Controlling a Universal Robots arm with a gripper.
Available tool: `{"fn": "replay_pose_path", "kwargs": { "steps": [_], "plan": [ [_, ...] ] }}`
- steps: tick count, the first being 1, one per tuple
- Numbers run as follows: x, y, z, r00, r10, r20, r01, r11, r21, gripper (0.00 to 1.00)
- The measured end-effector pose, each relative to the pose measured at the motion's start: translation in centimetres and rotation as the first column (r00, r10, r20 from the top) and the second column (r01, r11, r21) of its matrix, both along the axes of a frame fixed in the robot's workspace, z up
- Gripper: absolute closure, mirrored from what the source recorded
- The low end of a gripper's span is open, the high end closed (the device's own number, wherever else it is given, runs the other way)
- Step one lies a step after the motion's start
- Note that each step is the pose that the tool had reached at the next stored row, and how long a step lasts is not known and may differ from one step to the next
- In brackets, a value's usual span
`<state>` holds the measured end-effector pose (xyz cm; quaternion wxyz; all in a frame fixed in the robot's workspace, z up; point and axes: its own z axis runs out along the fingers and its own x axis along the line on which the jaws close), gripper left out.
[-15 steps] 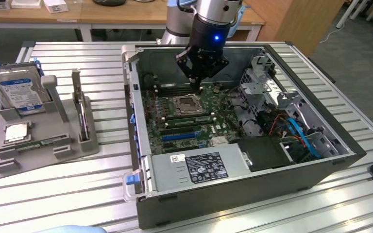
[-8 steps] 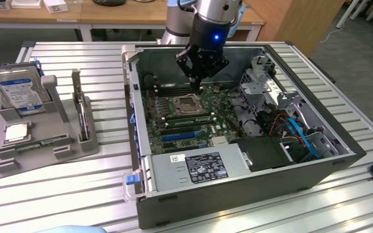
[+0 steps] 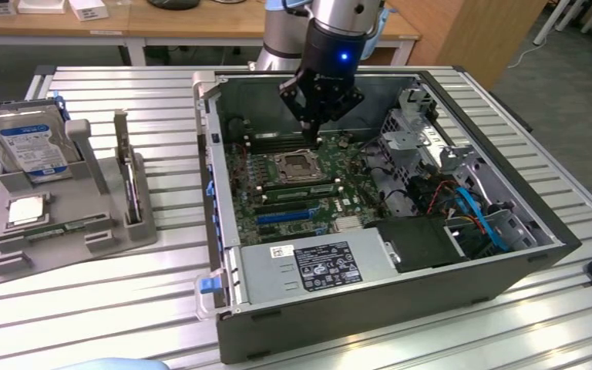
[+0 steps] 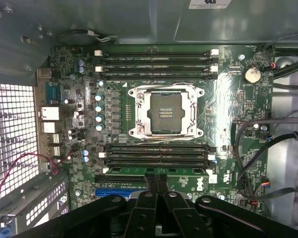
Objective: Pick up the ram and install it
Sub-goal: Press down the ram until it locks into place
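Grey rack [image 3: 121,239] with ram [image 3: 67,228], far from jaws

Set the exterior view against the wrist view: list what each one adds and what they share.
Exterior view adds: the grey holder beside the case, with the hard drive standing in it and the ram lying in it, plus the power supply.
Wrist view adds: the coin battery and a red wire by the vent grille.
Both: the shut gripper over the motherboard, the open CPU socket and the memory slots.
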<state>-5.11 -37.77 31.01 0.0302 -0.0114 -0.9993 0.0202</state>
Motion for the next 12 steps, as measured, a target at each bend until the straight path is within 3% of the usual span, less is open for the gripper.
{"fn": "replay_pose_path", "kwargs": {
  "steps": [8,9,12],
  "plan": [
    [0.0,0.0,0.46,1.0,-0.003,0.0001,0.003,1.0,0.0002,0.9],
    [0.0,0.0,1.37,0.9999,-0.017,0.0001,0.017,0.9999,0.0001,0.9],
    [0.0,0.0,1.37,0.9999,-0.017,0.0,0.017,0.9999,0.0,0.9]
  ]
}}
